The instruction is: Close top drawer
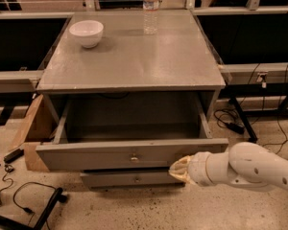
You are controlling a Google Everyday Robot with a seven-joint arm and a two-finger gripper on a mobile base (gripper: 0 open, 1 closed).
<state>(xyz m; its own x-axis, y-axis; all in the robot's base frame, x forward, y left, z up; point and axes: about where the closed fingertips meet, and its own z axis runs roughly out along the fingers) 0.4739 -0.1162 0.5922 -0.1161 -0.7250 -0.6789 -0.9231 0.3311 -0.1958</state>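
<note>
Top drawer (96, 155): pulled well out of grey cabinet (134, 56), knob (133, 158) at centre. Gripper (180, 169): at drawer front's lower right edge; shut. Bowl (86, 32), bottle (151, 8): on cabinet top.

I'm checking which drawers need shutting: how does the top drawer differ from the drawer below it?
The top drawer is pulled far out with its inside showing, while the lower drawer shows only its front. The top drawer's front looks taller and wider than the lower drawer's. The end effector is at the lower right edge of the top drawer's front, away from the lower drawer's knob. Both are grey, with a small central knob.
</note>
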